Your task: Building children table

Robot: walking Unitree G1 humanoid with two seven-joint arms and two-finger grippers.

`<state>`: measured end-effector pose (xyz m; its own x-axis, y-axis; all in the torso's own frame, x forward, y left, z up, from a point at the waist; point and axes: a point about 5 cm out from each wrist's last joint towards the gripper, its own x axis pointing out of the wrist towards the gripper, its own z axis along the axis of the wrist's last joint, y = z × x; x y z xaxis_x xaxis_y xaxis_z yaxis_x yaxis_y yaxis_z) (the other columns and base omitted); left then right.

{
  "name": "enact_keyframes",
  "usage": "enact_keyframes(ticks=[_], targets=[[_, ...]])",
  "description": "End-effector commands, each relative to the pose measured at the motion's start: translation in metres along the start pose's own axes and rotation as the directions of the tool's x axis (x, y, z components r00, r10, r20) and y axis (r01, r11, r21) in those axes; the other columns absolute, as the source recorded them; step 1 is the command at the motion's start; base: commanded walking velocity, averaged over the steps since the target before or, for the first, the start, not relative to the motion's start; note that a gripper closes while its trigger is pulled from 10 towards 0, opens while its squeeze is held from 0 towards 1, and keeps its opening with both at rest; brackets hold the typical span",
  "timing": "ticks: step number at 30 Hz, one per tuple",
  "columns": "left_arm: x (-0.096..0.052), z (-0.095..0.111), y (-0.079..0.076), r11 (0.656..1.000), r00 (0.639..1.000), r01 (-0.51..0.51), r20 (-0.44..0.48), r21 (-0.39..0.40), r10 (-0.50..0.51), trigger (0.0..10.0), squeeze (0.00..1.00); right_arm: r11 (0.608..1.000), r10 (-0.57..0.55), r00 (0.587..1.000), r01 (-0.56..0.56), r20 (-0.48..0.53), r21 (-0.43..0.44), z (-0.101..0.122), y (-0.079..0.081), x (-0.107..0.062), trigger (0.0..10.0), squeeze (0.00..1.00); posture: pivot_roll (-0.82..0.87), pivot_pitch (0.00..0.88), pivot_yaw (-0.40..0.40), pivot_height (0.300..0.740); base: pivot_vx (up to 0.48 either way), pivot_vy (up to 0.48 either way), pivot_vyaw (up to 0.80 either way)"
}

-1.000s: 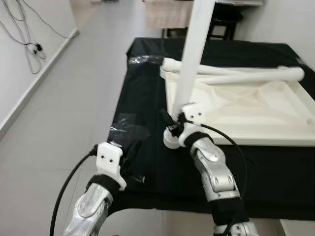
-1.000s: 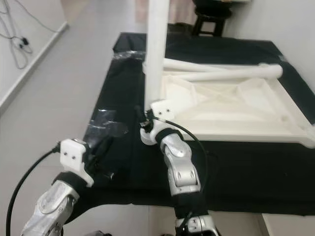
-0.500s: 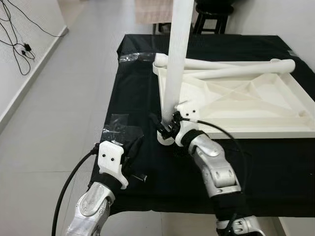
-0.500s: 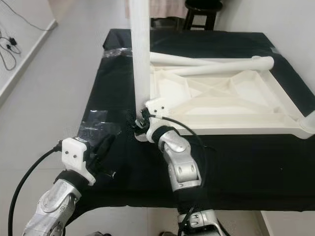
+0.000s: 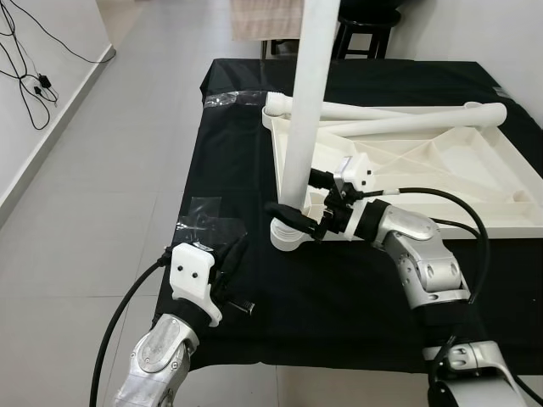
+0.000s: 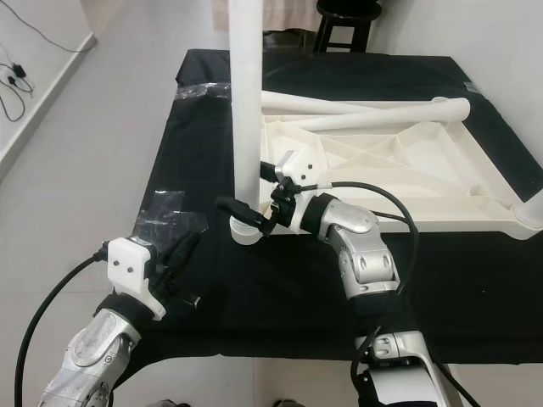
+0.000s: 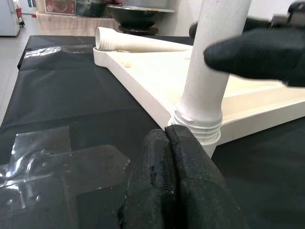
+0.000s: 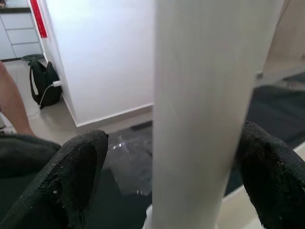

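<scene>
The right gripper (image 5: 299, 209), fingers spread, straddles the upright table leg (image 5: 309, 102), probably light, stiff, slippery plastic, best gripped low near its threaded base; the left gripper (image 7: 177, 157) is closed on nothing.

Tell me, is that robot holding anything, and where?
The right claw straddles the upright white leg near its base; actual contact can't be confirmed. The left claw is shut, holding nothing.

**Lighting and picture quality across the four views**

Even, bright indoor light; the head views are sharp, with soft shadows. Pale glare lies on the grey floor (image 5: 127, 110) toward 11 o'clock, and crumpled clear tape (image 5: 208, 222) glints on the matt black cloth (image 5: 237, 170). In the right wrist view the white leg (image 8: 209, 114) and black fingertips (image 8: 71, 176) sit close and blurred; the left wrist foreground fingers (image 7: 171, 191) are soft.
</scene>
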<state>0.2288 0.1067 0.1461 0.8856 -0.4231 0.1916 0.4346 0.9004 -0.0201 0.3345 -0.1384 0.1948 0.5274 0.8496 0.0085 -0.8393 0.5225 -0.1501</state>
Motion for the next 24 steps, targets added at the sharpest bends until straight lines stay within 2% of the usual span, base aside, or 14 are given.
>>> enact_keyframes(ticks=[1, 9, 10, 11, 12, 13, 14, 15, 24], targets=[[-0.0023, -0.0048, -0.0011, 1.000, 1.000, -0.004, -0.022, -0.016, 0.003, 10.0, 0.00, 1.000, 0.005, 1.000, -0.005, -0.002, -0.010, 0.0010, -0.0040, 0.0008, 10.0, 0.00, 0.06, 0.143, -0.040, 0.740, 0.000, 0.000, 0.00], [-0.0030, -0.0052, -0.0016, 1.000, 1.000, -0.003, -0.023, -0.016, 0.003, 10.0, 0.00, 1.000, 0.029, 1.000, -0.029, 0.007, 0.012, -0.0033, -0.0034, 0.0033, 10.0, 0.00, 0.06, 0.141, -0.039, 0.740, 0.000, 0.000, 0.00], [-0.0031, -0.0053, -0.0019, 1.000, 1.000, -0.003, -0.024, -0.016, 0.003, 10.0, 0.00, 0.999, 0.035, 0.999, -0.036, 0.014, 0.019, -0.0043, -0.0019, 0.0049, 5.9, 0.00, 0.06, 0.139, -0.038, 0.740, 0.000, 0.000, 0.00], [-0.0033, -0.0055, -0.0022, 1.000, 1.000, -0.003, -0.024, -0.016, 0.002, 10.0, 0.00, 0.999, 0.039, 0.999, -0.039, 0.023, 0.024, -0.0047, -0.0011, 0.0059, 4.4, 0.00, 0.06, 0.137, -0.038, 0.740, 0.000, 0.000, 0.00], [-0.0033, -0.0055, -0.0022, 1.000, 1.000, -0.003, -0.024, -0.016, 0.002, 10.0, 0.00, 0.999, 0.039, 0.999, -0.039, 0.023, 0.024, -0.0047, -0.0011, 0.0059, 4.4, 0.00, 0.06, 0.137, -0.038, 0.740, 0.000, 0.000, 0.00], [-0.0034, -0.0057, -0.0025, 1.000, 1.000, -0.003, -0.025, -0.016, 0.002, 10.0, 0.00, 0.999, 0.036, 0.999, -0.037, 0.032, 0.028, -0.0048, -0.0010, 0.0068, 1.7, 0.00, 0.06, 0.137, -0.038, 0.740, 0.000, 0.000, 0.00], [-0.0034, -0.0057, -0.0025, 1.000, 1.000, -0.003, -0.025, -0.016, 0.002, 10.0, 0.00, 0.999, 0.036, 0.999, -0.037, 0.032, 0.028, -0.0048, -0.0010, 0.0068, 1.7, 0.00, 0.06, 0.137, -0.038, 0.740, 0.000, 0.000, 0.00], [-0.0035, -0.0058, -0.0027, 1.000, 1.000, -0.003, -0.025, -0.016, 0.002, 10.0, 0.00, 0.999, 0.033, 0.999, -0.034, 0.037, 0.032, -0.0047, -0.0013, 0.0070, 0.0, 0.00, 0.06, 0.135, -0.038, 0.740, 0.000, 0.000, 0.00], [-0.0041, -0.0063, -0.0029, 1.000, 1.000, -0.002, -0.026, -0.018, 0.002, 10.0, 0.00, 1.000, -0.005, 0.999, 0.004, 0.038, 0.031, -0.0065, -0.0053, 0.0010, 0.0, 0.00, 0.06, 0.127, -0.039, 0.740, 0.000, 0.000, 0.00]])
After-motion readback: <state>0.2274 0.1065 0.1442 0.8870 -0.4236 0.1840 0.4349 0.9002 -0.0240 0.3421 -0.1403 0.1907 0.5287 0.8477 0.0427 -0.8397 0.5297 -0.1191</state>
